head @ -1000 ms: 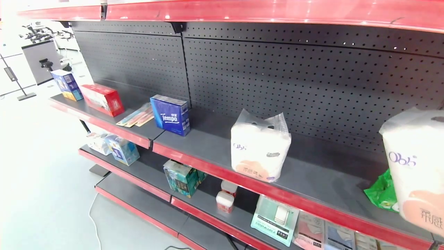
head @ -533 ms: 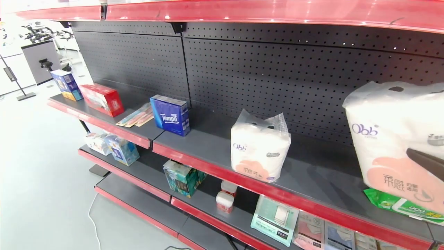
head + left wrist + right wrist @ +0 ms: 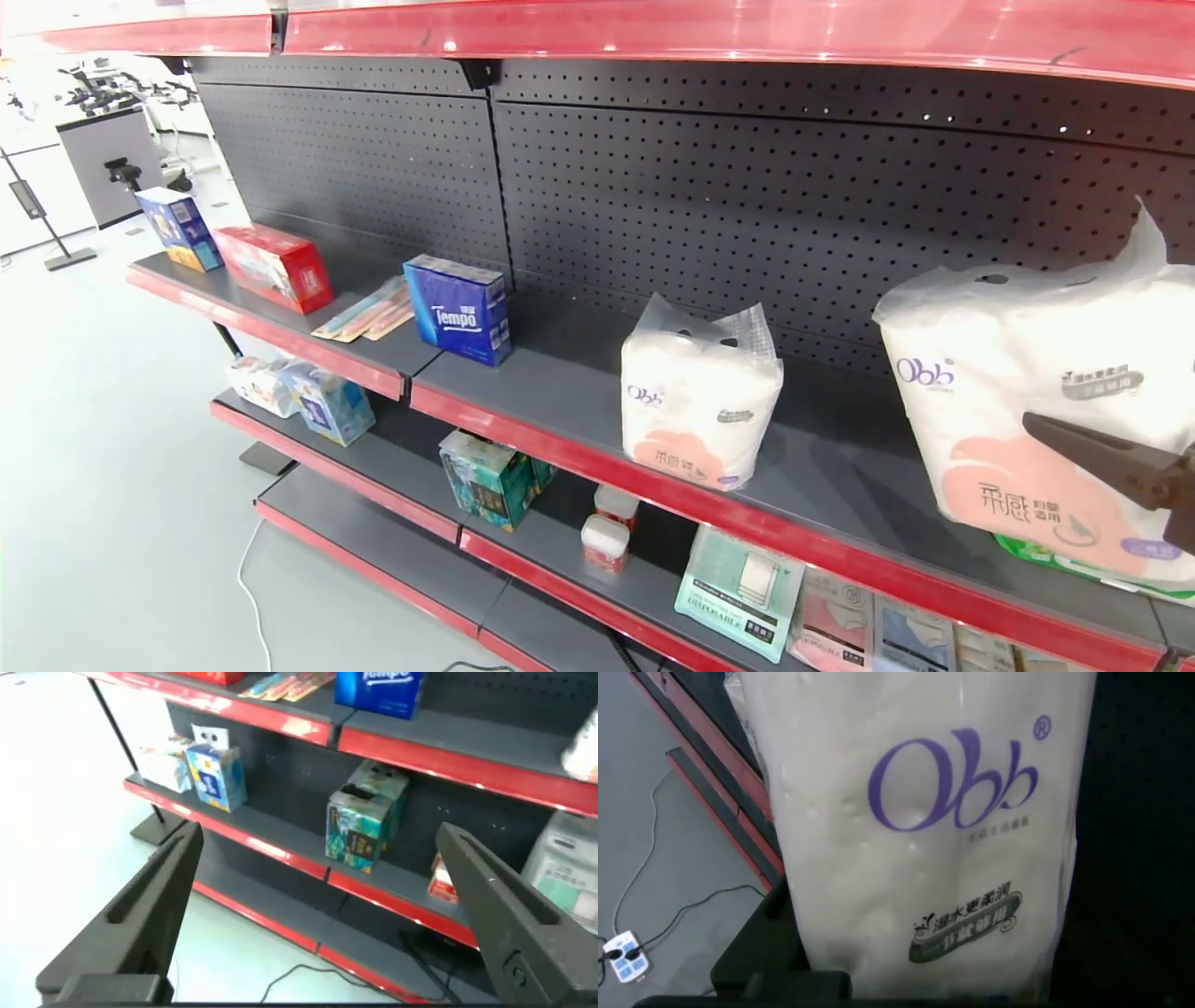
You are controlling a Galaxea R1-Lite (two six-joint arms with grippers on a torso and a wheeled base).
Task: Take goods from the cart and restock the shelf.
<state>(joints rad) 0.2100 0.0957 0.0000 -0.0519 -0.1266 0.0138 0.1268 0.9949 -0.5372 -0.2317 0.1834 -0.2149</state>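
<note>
Tissue pack [image 3: 1036, 411]: pinched between the jaws of the right gripper [image 3: 1111, 462], held upright at 3 o'clock over the middle shelf [image 3: 840, 467]. Slid toward 9 o'clock across the last second, from the very edge to well inside, closing on the matching pack [image 3: 700, 401] standing at centre yet well apart from it. Same framing throughout, so a true move. Covered most of the green packet [image 3: 1092, 565] beneath (whether touching it, could not tell). Judged as the placing step nearly done: lowering and release not yet made, and a spot clear of the green packet needed. Left gripper [image 3: 318, 835]: faced the lower shelves [image 3: 280, 854], jaws spread wide, nothing held.
</note>
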